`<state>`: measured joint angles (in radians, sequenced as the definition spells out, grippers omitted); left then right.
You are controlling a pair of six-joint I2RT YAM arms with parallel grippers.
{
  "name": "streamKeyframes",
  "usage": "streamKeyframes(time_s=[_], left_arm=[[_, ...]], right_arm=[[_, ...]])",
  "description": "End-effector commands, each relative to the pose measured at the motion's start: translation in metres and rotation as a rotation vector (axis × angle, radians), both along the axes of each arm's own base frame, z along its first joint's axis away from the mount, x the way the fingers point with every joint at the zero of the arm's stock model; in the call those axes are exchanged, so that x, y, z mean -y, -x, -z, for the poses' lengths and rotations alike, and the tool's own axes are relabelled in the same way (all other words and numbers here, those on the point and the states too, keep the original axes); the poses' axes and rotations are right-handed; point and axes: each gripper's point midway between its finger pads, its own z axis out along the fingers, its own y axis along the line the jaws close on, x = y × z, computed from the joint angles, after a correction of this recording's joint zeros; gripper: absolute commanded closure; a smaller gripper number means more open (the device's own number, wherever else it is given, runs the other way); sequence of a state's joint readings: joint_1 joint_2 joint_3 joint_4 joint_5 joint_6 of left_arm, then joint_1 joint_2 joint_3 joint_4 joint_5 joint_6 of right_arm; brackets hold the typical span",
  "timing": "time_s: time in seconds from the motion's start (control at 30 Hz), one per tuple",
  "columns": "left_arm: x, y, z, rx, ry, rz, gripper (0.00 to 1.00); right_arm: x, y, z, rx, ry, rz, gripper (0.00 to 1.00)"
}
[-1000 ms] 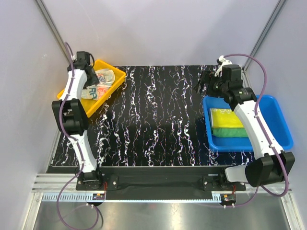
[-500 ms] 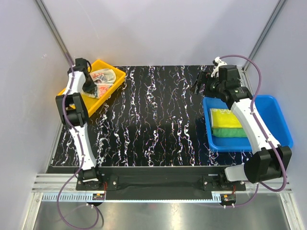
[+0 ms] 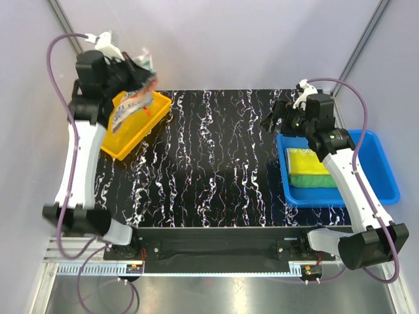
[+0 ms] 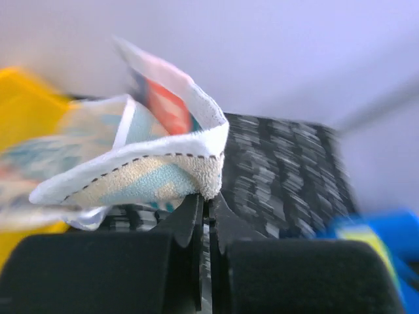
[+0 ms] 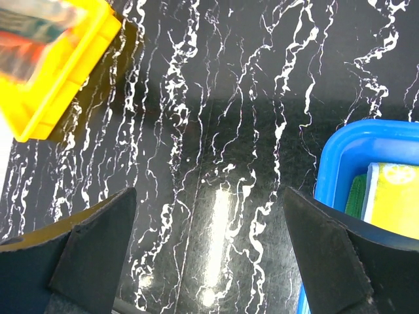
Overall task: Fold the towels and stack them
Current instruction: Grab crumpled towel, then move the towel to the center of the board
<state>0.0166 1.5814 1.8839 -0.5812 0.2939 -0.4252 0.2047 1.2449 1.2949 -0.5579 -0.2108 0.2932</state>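
Observation:
The white and teal towel (image 3: 133, 101) with red-orange print hangs in the air above the yellow tray (image 3: 124, 145). My left gripper (image 3: 136, 70) is shut on its upper edge. In the left wrist view the jaws (image 4: 206, 201) pinch a corner of the towel (image 4: 131, 157), which drapes to the left. The yellow patterned towel (image 3: 308, 161) lies folded on the green towel (image 3: 315, 180) inside the blue bin (image 3: 380, 170). My right gripper (image 3: 277, 118) hovers open over the table beside the bin's far left corner, holding nothing (image 5: 209, 216).
The yellow tray (image 5: 62, 85) sits at the table's far left and the blue bin (image 5: 344, 154) at the right edge. Black marbled tabletop (image 3: 216, 157) lies between them. Grey walls close in the back and sides.
My left gripper shut on the printed towel in the tray, then rose high, lifting it out. The right arm has barely shifted.

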Motion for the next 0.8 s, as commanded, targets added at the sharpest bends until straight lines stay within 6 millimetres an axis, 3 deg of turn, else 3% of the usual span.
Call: streamKeyframes(time_s=[0.0, 0.03, 0.1, 0.13, 0.17, 0.23, 0.27, 0.3, 0.37, 0.4, 0.43, 0.53, 0.6, 0.63, 0.67, 0.7, 0.73, 0.77], left_arm=[[0.076, 0.059, -0.001, 0.025, 0.041, 0.242, 1.0], [0.096, 0.075, 0.009, 0.007, 0.053, 0.293, 1.0], [0.108, 0.106, 0.044, -0.053, 0.094, 0.321, 1.0], [0.118, 0.13, 0.044, -0.044, 0.108, 0.351, 1.0], [0.124, 0.141, 0.086, -0.128, 0.134, 0.358, 1.0], [0.146, 0.172, 0.118, -0.182, 0.156, 0.431, 1.0], [0.153, 0.185, 0.118, -0.16, 0.188, 0.456, 1.0], [0.158, 0.2, 0.165, -0.251, 0.182, 0.465, 1.0], [0.182, 0.224, 0.186, -0.284, 0.224, 0.532, 1.0], [0.185, 0.238, 0.221, -0.358, 0.221, 0.539, 1.0], [0.195, 0.252, 0.23, -0.382, 0.222, 0.577, 0.99], [0.204, 0.265, 0.256, -0.426, 0.206, 0.567, 0.87], [0.198, 0.264, 0.264, -0.454, 0.172, 0.532, 0.66], [0.197, 0.255, 0.249, -0.421, 0.16, 0.516, 0.59], [0.188, 0.257, 0.254, -0.448, 0.1, 0.492, 0.54], [0.178, 0.246, 0.25, -0.428, 0.056, 0.419, 0.52], [0.173, 0.235, 0.233, -0.399, 0.037, 0.373, 0.51], [0.158, 0.235, 0.237, -0.439, -0.022, 0.321, 0.5]], right_arm=[[-0.002, 0.014, -0.019, 0.039, -0.019, -0.018, 0.0], [-0.004, 0.021, -0.026, 0.048, -0.03, -0.03, 0.0], [-0.008, 0.03, -0.027, 0.046, -0.056, -0.057, 0.0], [-0.009, 0.037, -0.031, 0.06, -0.065, -0.07, 0.0], [-0.011, 0.041, -0.028, 0.051, -0.07, -0.083, 0.0], [-0.013, 0.048, -0.024, 0.04, -0.07, -0.108, 0.0], [-0.011, 0.049, -0.017, 0.018, -0.066, -0.103, 0.0], [-0.011, 0.051, -0.012, 0.004, -0.059, -0.103, 0.0], [-0.01, 0.05, 0.0, -0.026, -0.054, -0.093, 0.0], [-0.01, 0.048, 0.011, -0.057, -0.052, -0.085, 0.0], [-0.01, 0.046, 0.015, -0.071, -0.052, -0.079, 0.0], [-0.013, 0.036, 0.032, -0.137, -0.055, -0.064, 0.04], [-0.02, 0.03, 0.039, -0.16, -0.043, -0.059, 0.08], [-0.026, 0.024, 0.052, -0.199, -0.025, -0.062, 0.09], [-0.031, 0.02, 0.052, -0.206, -0.012, -0.066, 0.11], [-0.048, 0.02, 0.065, -0.238, 0.016, -0.098, 0.12], [-0.057, 0.018, 0.069, -0.248, 0.024, -0.113, 0.13], [-0.072, 0.015, 0.066, -0.229, 0.021, -0.143, 0.14]])
